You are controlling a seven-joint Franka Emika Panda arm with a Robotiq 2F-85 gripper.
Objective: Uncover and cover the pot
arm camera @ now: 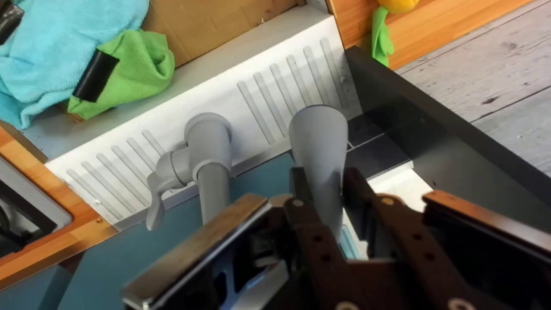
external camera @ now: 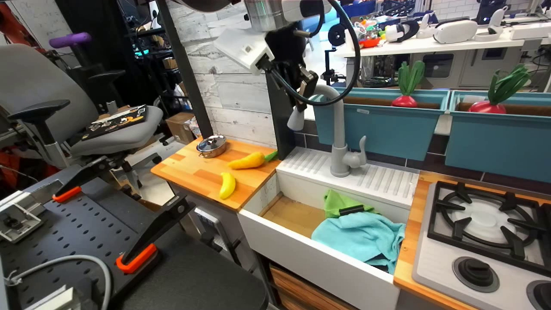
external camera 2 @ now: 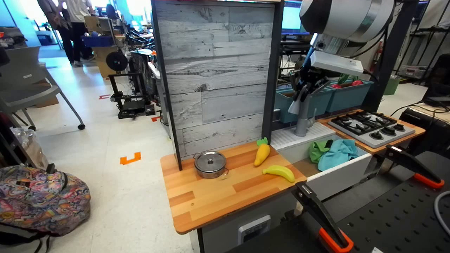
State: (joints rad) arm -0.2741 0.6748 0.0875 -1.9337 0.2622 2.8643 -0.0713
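Note:
The pot (external camera: 211, 152) is a small squat round metal pot with side handles. It stands on the wooden counter beside the wood-plank wall and shows in both exterior views (external camera 2: 210, 173). Its shiny lid (external camera 2: 211, 161) with a dark knob lies on top and covers it. My gripper (external camera: 303, 100) is high over the sink, well away from the pot. In the wrist view the gripper's fingers (arm camera: 323, 177) are closed in on both sides of the grey faucet spout (arm camera: 318, 133). The pot is out of the wrist view.
A banana (external camera 2: 280, 173) and a yellow vegetable with a green top (external camera 2: 262, 154) lie right of the pot. The sink (external camera: 318, 268) holds a blue cloth (external camera: 361, 237) and a green cloth (external camera: 338, 202). Teal planters (external camera: 374, 129) hang behind the faucet. A stove (external camera: 439, 258) stands beyond.

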